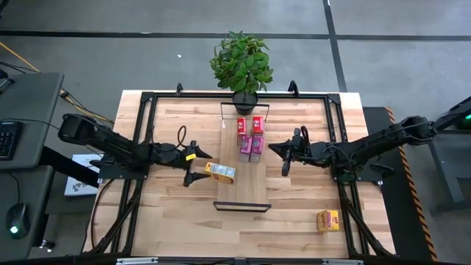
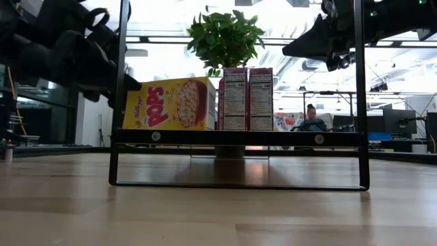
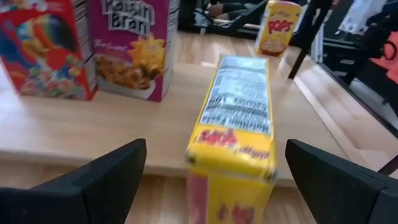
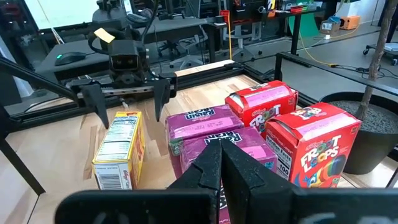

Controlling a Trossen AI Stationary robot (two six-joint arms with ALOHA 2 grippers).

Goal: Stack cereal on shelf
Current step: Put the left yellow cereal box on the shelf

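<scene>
At table left, left arm reaches in toward the shelf (image 1: 242, 193); left gripper (image 1: 193, 163) has its fingers spread wide apart, holding nothing. Just past its tips a yellow Pops box (image 1: 220, 171) lies across the shelf's left edge, overhanging the plank on the gripper's side; left wrist view shows it between the two open fingers but touched by neither.

Centre: on the far half of the plank stand four boxes packed together in a square, two pink Raisin Bran boxes (image 1: 250, 148) nearer, two red Froot Loops boxes (image 1: 249, 125) farther. Potted plant (image 1: 243, 65) at the far end of the shelf, past the red pair.

Right of the shelf: right gripper (image 1: 286, 157) hangs raised beside the pink boxes, fingers pressed together, nothing held.

Near right corner of the table: second yellow box (image 1: 328, 220), well apart from the shelf and both arms
</scene>
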